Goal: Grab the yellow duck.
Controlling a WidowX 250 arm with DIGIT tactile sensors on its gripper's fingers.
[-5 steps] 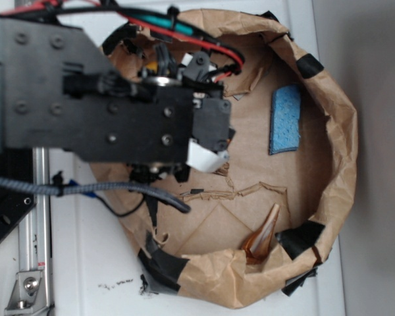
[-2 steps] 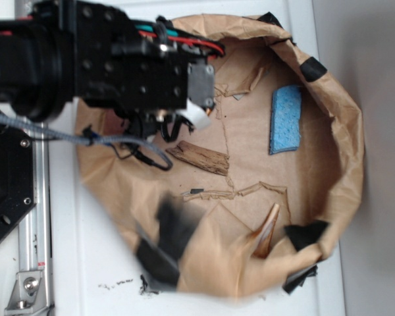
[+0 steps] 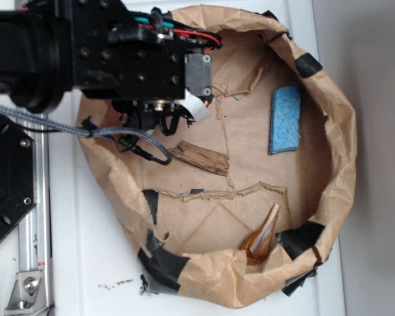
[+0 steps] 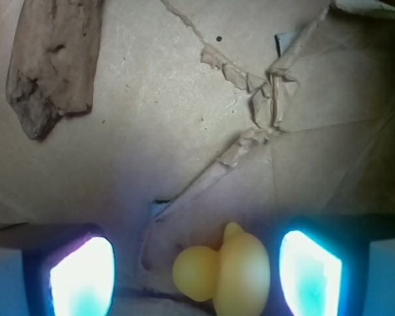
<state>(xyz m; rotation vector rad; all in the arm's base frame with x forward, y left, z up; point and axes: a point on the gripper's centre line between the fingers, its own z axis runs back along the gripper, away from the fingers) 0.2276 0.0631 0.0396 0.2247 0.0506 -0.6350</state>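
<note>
Yellow duck (image 4: 227,273) is seen on the brown paper floor (image 4: 184,118), low in the wrist view, between the two glowing fingers (image 4: 309,273) of the gripper (image 4: 196,276). The jaws are spread wide, with the duck nearer the right-hand one and touched by neither. A wood piece (image 4: 49,59) is seen well apart, upper left.

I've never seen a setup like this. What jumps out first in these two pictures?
The big black robot arm fills the upper left, leaning over a crumpled brown paper nest patched with black tape. Up close, a yellow duck sits between the glowing fingers of the open gripper. A blue sponge lies toward the nest's right side.
</note>
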